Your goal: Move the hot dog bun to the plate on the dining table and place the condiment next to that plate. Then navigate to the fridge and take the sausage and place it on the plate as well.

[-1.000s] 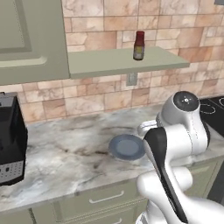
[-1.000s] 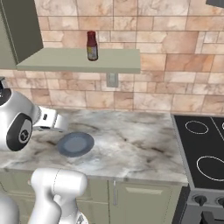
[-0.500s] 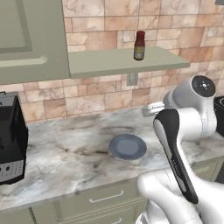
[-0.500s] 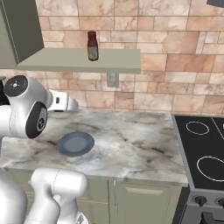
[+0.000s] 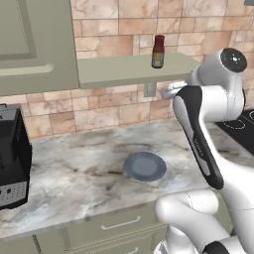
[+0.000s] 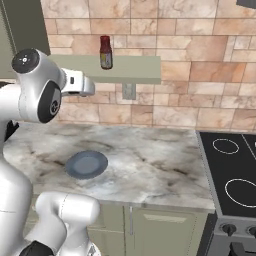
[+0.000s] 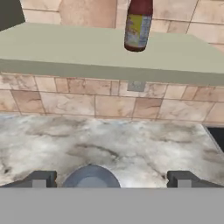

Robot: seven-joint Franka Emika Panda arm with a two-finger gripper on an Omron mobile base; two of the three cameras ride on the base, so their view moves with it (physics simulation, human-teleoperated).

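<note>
Left base view: across the last second the arm has risen from low over the counter [image 5: 74, 168] toward the shelf [image 5: 129, 69]. The gripper [image 7: 111, 178] stands fully apart, holding nothing. The condiment [image 5: 158, 51] stands upright on the shelf, right of centre; expect a reach for it next.

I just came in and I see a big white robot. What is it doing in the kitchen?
The robot arm is lifting its gripper up toward a shelf on the brick wall. A little condiment bottle with a red cap stands up there. The gripper is open and holds nothing. It has not touched the bottle yet. Down on the marble counter sits a dark blue-grey plate, beside a black appliance and a stove.
</note>
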